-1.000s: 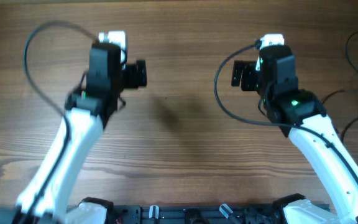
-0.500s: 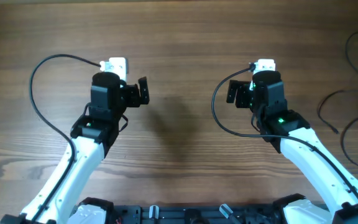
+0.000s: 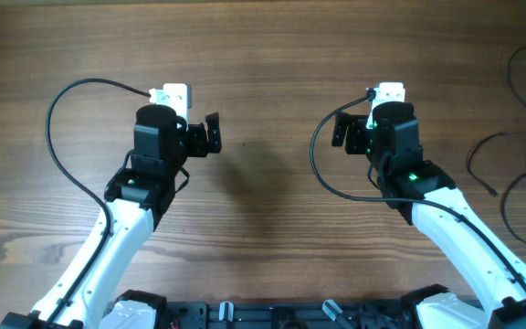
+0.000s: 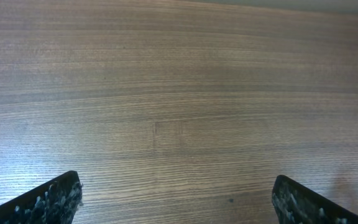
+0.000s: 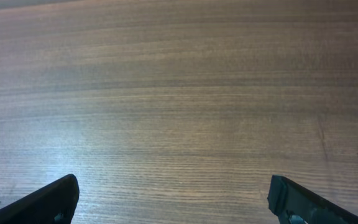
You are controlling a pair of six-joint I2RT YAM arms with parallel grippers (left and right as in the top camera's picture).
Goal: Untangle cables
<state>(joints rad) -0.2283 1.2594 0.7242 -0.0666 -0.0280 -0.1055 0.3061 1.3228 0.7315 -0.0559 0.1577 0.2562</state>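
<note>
The cables (image 3: 470, 160) lie as loose thin black strands on the tabletop (image 3: 263, 55), well to the right of the right tool (image 3: 341, 133), near the edge of the overhead view. They touch neither arm. The right tool has its fingers wide apart and holds nothing, with wood grain below it. The left tool (image 3: 212, 134), well to the left of the right tool, is also spread apart and holds nothing.

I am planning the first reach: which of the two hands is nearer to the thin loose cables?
The right hand: the cables lie on its side, at the right edge, and the left hand is much farther away.
</note>
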